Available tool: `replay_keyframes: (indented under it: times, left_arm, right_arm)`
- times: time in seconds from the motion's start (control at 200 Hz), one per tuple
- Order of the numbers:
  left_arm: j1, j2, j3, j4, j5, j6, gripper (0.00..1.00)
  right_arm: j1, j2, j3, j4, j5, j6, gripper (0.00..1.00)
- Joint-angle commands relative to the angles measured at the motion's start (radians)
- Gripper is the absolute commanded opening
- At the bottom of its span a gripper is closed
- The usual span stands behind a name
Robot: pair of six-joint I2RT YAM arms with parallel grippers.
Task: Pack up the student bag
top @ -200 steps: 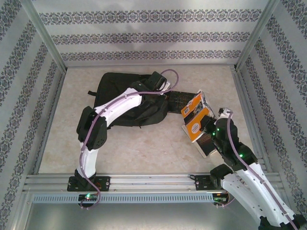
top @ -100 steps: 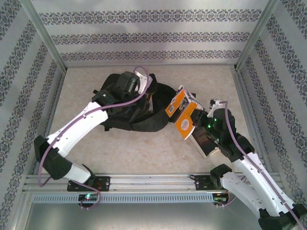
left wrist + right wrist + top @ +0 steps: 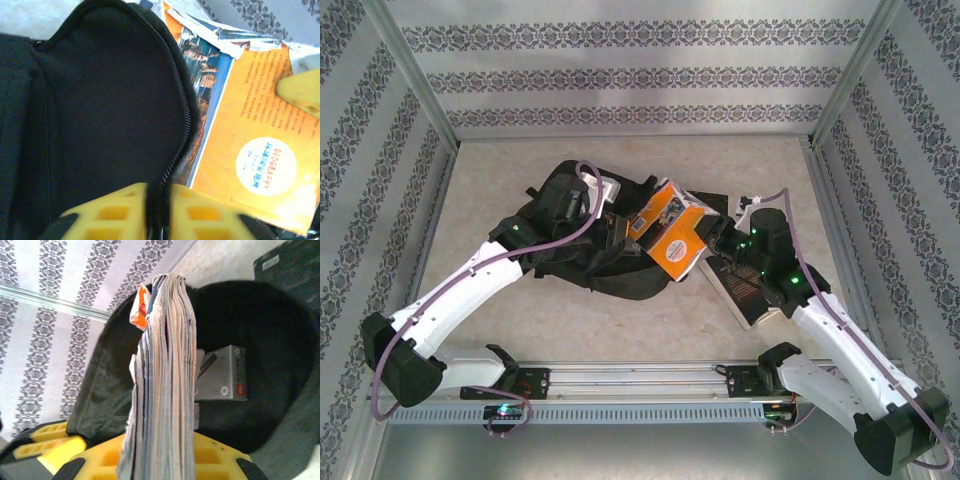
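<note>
So the student bag [image 3: 630,285] is lying around the middle of the surface [image 3: 620,330], a bit toward the far left corner, with its mouth gaping toward the right edge. The left fingers [image 3: 115,210] sit close together on either side of the bag's zipped rim, and it looks like they're pinching that rim and holding the flap up. From the left wrist you can see the dark inside of the flap, with the orange book [image 3: 672,235] right beside it. The right fingers [image 3: 215,460] are clamped on that book, which stands on edge at the bag's opening with its page edges facing the right wrist camera. Inside the bag there's a grey box [image 3: 222,375] with a red label. A second book [image 3: 752,298] lies flat on the surface under the right arm, nearer the right edge.
</note>
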Motion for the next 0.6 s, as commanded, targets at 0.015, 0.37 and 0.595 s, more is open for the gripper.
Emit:
replay_keyframes:
  times: [0.015,0.37,0.595]
  left_arm:
    - [0.041,0.014,-0.001,0.074,0.02,-0.013,0.5]
    - [0.066,0.225,0.264,-0.112,-0.107,0.168,0.76]
    - [0.07,0.357,0.364,-0.154,-0.061,0.173,0.66]
  right_arm:
    - [0.009,0.011,-0.007,0.164,-0.086,0.12,0.0]
    - [0.021,0.002,-0.027,0.189,-0.078,0.129,0.0]
    - [0.023,0.003,-0.031,0.192,-0.069,0.122,0.0]
